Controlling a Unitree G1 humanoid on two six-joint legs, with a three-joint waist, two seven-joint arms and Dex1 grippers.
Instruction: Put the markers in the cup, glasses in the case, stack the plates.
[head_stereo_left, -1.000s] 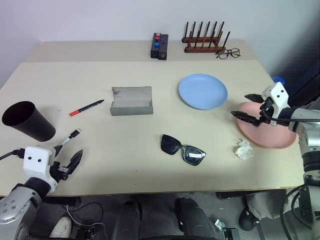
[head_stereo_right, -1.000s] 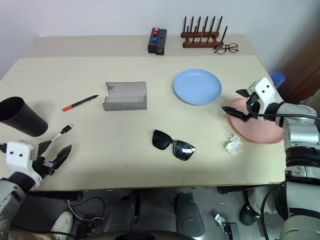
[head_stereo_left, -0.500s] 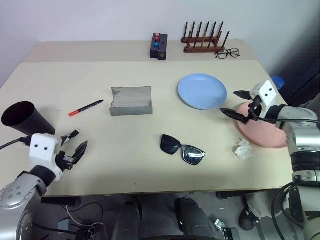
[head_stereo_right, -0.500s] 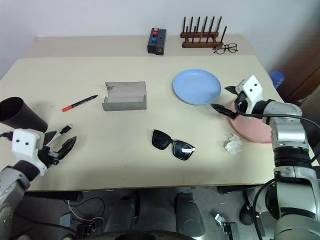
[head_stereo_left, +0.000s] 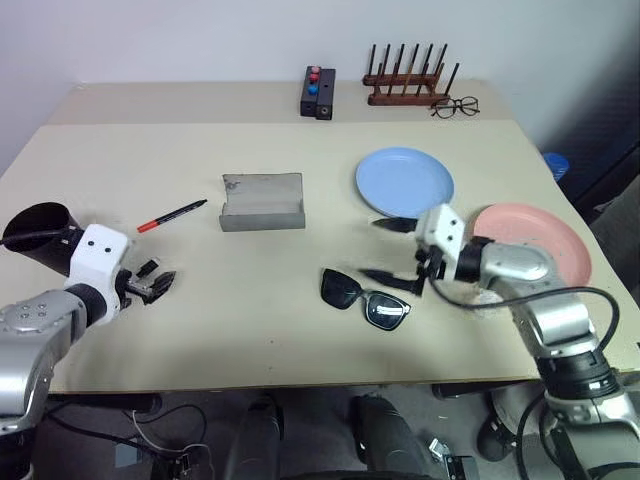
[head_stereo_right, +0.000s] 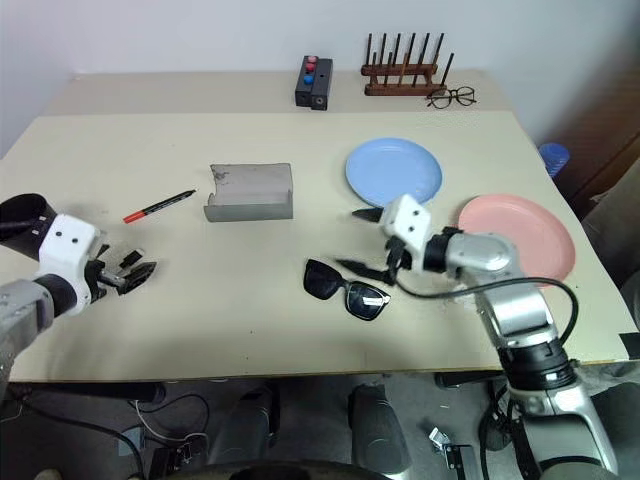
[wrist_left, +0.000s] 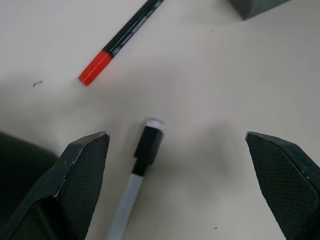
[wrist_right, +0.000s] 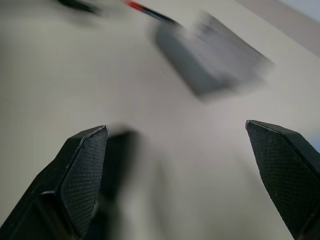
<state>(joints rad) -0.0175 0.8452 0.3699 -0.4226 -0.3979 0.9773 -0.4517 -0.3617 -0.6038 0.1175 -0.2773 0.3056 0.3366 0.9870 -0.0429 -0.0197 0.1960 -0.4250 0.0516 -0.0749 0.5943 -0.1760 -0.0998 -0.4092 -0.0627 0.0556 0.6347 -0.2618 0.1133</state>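
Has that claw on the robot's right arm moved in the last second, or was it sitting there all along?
Yes. The right gripper has swung left, off the pink plate, past the blue plate, to just above the sunglasses, fingers open.

Right wrist view motion-blurred: grey rectangular felt case (wrist_right: 212, 55) smeared, dark sunglasses (wrist_right: 117, 165) just a shadowy patch beside one finger. Left wrist view: white marker with black cap (wrist_left: 134, 186) cut off at frame edge, black marker with red end (wrist_left: 120, 42) runs out the top, tall black plastic cup (wrist_left: 20, 160) only a dark sliver behind one finger. Crumpled white tissue hidden behind right arm in head views.
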